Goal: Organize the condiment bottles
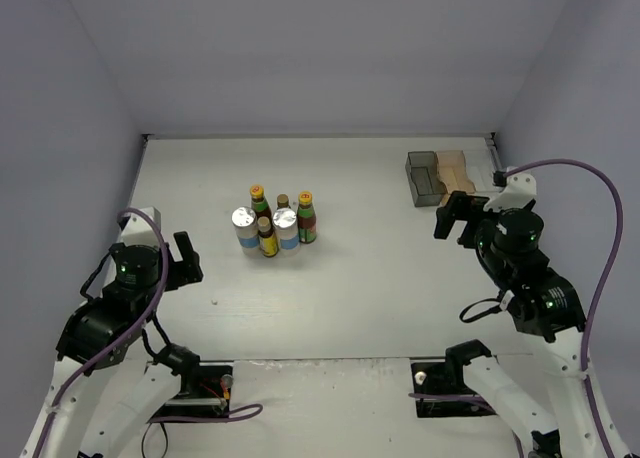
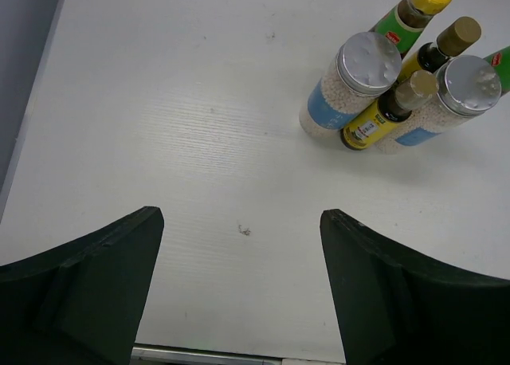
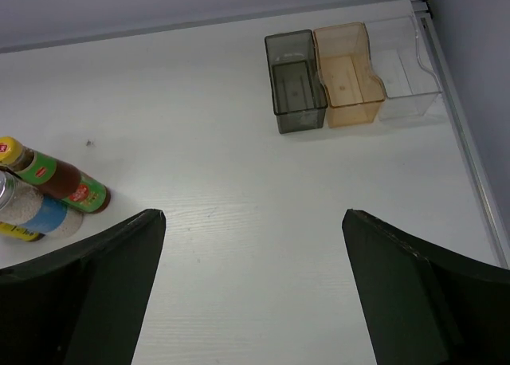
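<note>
Six condiment bottles stand clustered mid-table. Two dark bottles with yellow caps (image 1: 257, 197) (image 1: 306, 216) have red and green labels. Two white silver-lidded jars (image 1: 245, 227) (image 1: 286, 228) stand in front of them. Two small brown yellow-labelled bottles (image 1: 267, 237) (image 1: 283, 203) stand between. In the left wrist view the cluster is at the upper right, a jar (image 2: 352, 84) nearest. The right wrist view shows one yellow-capped bottle (image 3: 56, 178) at the left edge. My left gripper (image 1: 187, 261) is open and empty, left of the cluster. My right gripper (image 1: 452, 221) is open and empty, far right of it.
A compartment tray with a grey bin (image 1: 423, 178), a tan bin (image 1: 455, 171) and a clear bin (image 3: 402, 66) sits at the back right corner by the wall. Grey walls enclose the table on three sides.
</note>
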Motion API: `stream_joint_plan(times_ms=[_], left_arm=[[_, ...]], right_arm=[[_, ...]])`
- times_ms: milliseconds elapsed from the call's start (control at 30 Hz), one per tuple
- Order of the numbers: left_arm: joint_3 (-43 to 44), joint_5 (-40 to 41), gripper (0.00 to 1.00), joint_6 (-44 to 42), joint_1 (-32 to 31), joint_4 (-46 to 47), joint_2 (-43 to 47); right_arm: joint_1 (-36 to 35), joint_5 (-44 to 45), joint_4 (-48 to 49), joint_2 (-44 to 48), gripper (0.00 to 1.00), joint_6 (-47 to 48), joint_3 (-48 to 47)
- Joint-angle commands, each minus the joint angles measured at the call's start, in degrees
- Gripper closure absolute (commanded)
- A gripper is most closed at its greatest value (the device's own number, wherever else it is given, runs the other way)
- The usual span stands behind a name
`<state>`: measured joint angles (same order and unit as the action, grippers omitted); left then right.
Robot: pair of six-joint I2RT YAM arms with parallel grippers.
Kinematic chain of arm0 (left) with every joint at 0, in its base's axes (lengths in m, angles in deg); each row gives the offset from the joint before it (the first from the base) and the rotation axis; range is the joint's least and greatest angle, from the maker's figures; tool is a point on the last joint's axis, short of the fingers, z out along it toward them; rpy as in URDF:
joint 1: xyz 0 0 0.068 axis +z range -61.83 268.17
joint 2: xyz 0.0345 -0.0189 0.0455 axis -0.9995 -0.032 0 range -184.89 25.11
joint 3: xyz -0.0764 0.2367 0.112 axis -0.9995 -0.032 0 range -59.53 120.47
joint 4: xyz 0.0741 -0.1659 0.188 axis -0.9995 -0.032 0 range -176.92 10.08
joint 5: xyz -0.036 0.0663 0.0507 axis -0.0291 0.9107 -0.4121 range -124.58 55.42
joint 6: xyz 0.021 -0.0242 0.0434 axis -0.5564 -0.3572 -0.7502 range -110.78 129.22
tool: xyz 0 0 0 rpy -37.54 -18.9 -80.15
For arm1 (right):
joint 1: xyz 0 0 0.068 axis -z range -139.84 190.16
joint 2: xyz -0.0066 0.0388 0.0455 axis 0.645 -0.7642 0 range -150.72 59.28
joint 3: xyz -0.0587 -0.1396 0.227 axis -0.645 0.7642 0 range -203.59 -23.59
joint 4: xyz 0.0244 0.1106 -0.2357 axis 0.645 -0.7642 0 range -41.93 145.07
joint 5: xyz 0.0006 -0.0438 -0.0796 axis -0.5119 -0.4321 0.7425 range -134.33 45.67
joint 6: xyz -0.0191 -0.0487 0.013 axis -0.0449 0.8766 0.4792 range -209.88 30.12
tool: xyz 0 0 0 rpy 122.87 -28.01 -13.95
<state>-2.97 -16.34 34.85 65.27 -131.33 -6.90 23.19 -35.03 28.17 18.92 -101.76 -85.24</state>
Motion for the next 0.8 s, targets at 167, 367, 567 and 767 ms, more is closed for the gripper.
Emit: stream_joint_plan(times_ms=[167,367,567,767], left_arm=[[2.5,2.1,0.20,-1.3,-0.2,2.1,-4.5],[2.3,2.2,0.20,-1.3,-0.2,2.3,-4.6],[3.4,1.4,0.20,-1.4,-0.2,1.9,-6.0],[5.4,2.2,0.20,0.4,-0.2,-1.0,-9.8]], right_arm=[[-0.4,-8.6,7.8,-4.3,0.00,3.3,-0.8],[-0.5,-17.8,12.1,-9.5,0.00,3.4,-0.7],[-3.8,-20.2,17.5,-17.4,0.00,1.5,-1.3],[-15.8,-10.6,25.6,-27.0,0.02,2.3,-2.5]])
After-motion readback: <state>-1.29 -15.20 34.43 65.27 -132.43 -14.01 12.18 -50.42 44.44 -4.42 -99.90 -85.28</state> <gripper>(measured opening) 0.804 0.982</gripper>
